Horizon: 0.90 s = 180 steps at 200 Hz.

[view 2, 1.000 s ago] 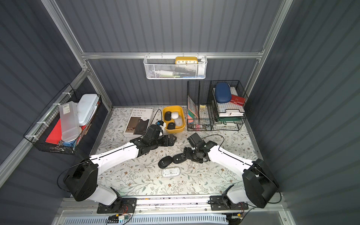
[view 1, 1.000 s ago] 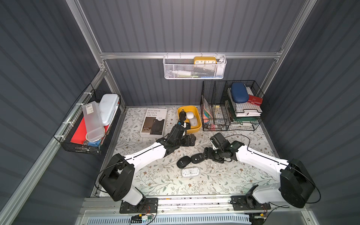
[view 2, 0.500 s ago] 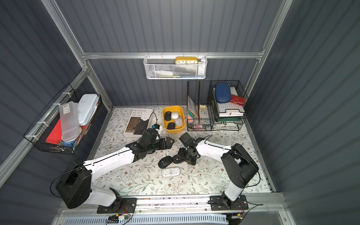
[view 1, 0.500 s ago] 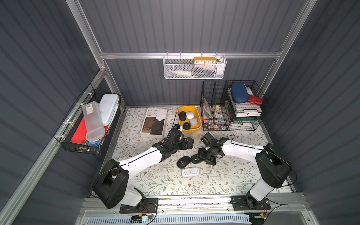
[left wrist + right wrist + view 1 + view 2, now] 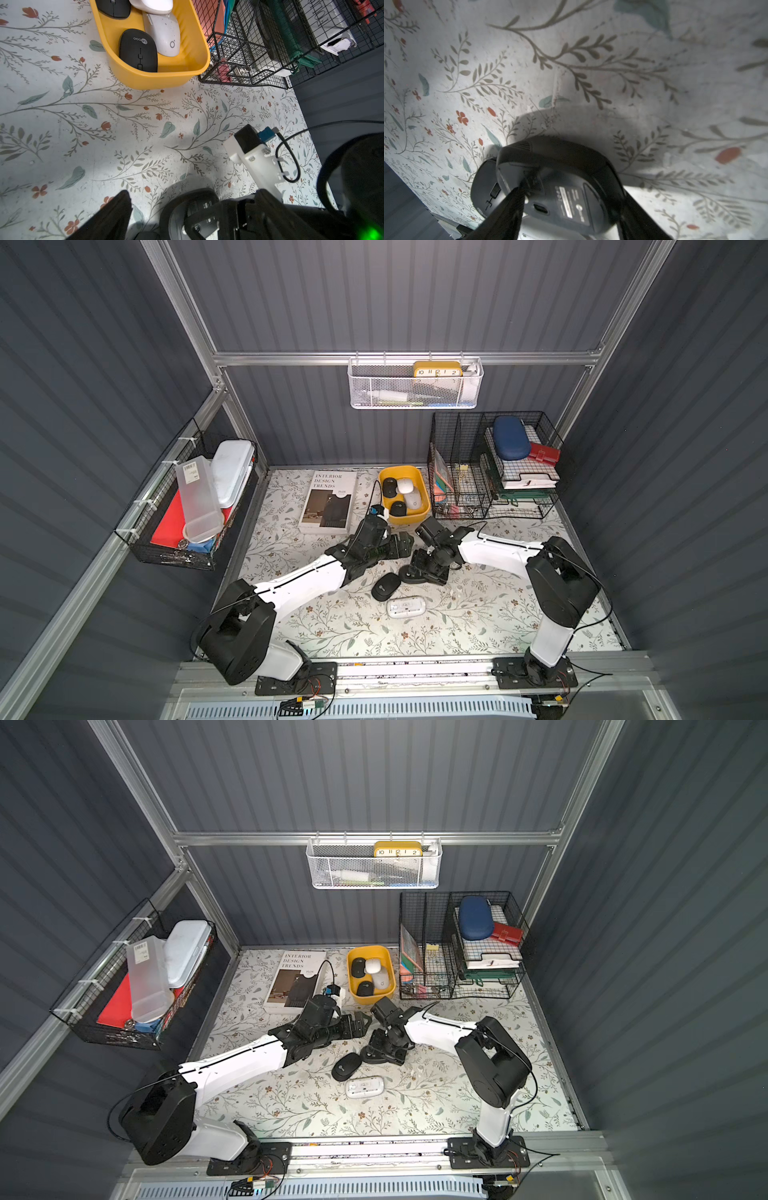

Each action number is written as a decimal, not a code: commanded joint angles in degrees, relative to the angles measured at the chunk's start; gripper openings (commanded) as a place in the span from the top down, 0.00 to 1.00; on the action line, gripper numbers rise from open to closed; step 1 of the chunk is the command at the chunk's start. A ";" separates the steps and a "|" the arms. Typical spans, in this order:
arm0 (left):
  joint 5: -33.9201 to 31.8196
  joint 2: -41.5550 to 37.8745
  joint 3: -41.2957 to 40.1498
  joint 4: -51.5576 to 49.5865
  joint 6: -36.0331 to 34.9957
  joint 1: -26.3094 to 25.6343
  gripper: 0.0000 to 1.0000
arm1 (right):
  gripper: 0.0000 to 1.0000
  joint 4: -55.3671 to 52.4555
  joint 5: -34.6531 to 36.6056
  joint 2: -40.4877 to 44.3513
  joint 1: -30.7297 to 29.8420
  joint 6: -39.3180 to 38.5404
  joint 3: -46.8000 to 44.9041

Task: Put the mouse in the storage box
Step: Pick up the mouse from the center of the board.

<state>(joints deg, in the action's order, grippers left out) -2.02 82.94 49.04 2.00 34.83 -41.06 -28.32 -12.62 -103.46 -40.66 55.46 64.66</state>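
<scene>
In both top views, the right gripper (image 5: 420,571) stoops over a black mouse (image 5: 405,576), near the yellow storage box (image 5: 372,999); the left gripper (image 5: 402,545) gapes wide, empty. Left wrist: 4 mice (image 5: 138,49) lie in the box. Right wrist: fingers (image 5: 506,209) bracket the mouse (image 5: 571,166), tipped on edge; a firm clamp cannot be told. Pickup seems in hand; next, a lift clearing the rim.

I see a white tabletop (image 5: 478,614) printed with grey-green sprigs, teal leaves and small red flowers. The storage box (image 5: 155,80) is plain yellow; the mice (image 5: 138,49) in it are black and white. The mouse (image 5: 560,176) in my black right tool (image 5: 571,197) is black, as is a second mouse (image 5: 385,586); a third mouse (image 5: 406,608) is white. My left arm (image 5: 303,585) and right arm (image 5: 498,551) are white with black joints.
</scene>
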 commanded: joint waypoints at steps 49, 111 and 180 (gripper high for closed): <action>-1.53 -0.98 -0.99 0.56 0.00 -0.04 0.04 | 0.31 0.13 2.84 -4.10 0.29 0.22 2.11; -1.95 -0.77 -0.65 0.20 -0.11 0.01 0.04 | 0.29 -0.55 4.21 -7.32 5.39 -4.87 9.55; -4.68 -4.33 -1.52 -0.14 0.85 0.06 0.04 | 0.23 -2.73 6.09 -2.38 5.52 -7.49 7.90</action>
<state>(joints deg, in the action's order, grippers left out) -4.86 80.93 48.34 2.09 34.89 -41.06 -29.06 -6.76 -109.23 -34.76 48.82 74.59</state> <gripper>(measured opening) 0.958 0.764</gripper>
